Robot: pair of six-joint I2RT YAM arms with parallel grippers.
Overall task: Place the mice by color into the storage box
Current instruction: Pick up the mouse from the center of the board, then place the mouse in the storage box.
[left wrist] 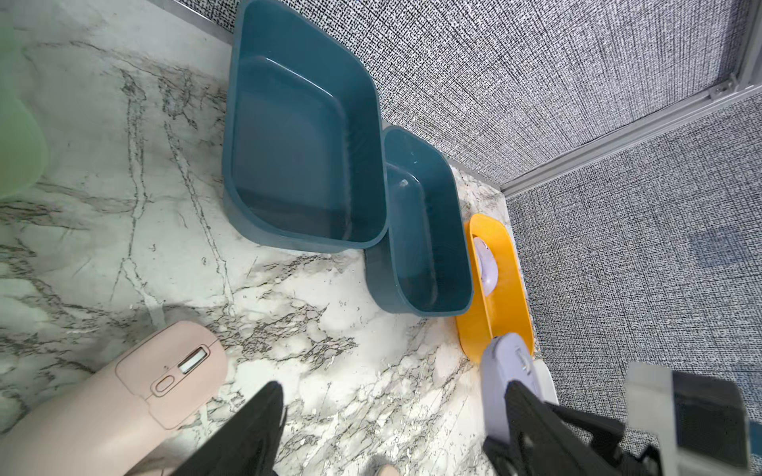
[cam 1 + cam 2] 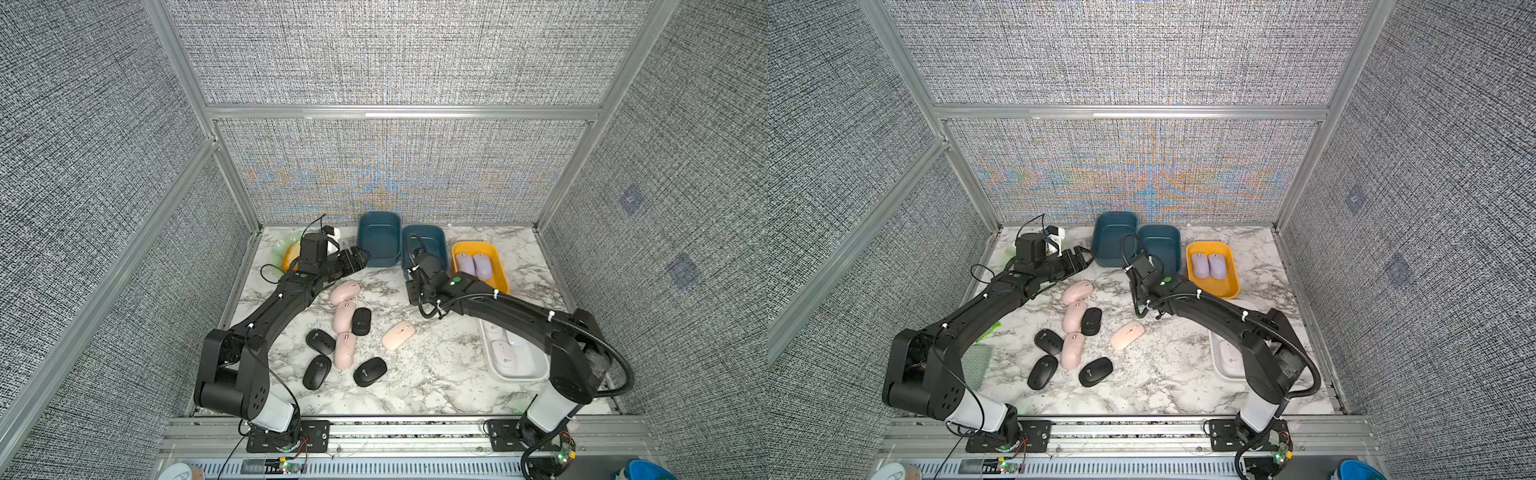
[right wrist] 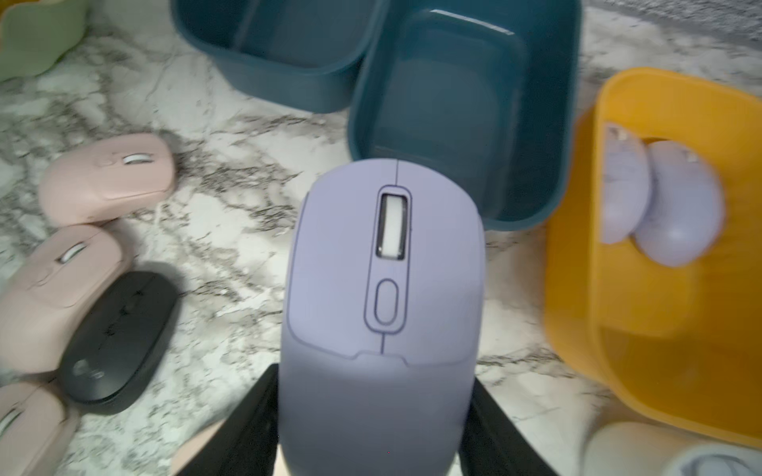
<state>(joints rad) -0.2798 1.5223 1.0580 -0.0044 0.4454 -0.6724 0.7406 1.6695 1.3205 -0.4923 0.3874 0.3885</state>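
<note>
The right fingers [image 3: 247,424] clamp a lilac mouse [image 3: 383,268] near a yellow box [image 3: 659,371] holding two lilac mice [image 3: 668,206]. The left fingers [image 1: 251,432] stand apart, empty, beside a pink mouse [image 1: 123,395] on the table [image 1: 330,329].

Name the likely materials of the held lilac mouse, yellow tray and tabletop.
Held lilac mouse: probably matte plastic; even colour, no glare. Yellow tray: likely moulded plastic, slightly glossy; rounded walls, soft sheen. Tabletop: marble-look, grey veins; real stone or printed laminate, cannot tell.

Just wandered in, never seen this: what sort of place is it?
Probably a robot test booth: left arm and right arm mounted on a metal rail, grey panel walls around a marble-look table, mice and bins set out for sorting.
</note>
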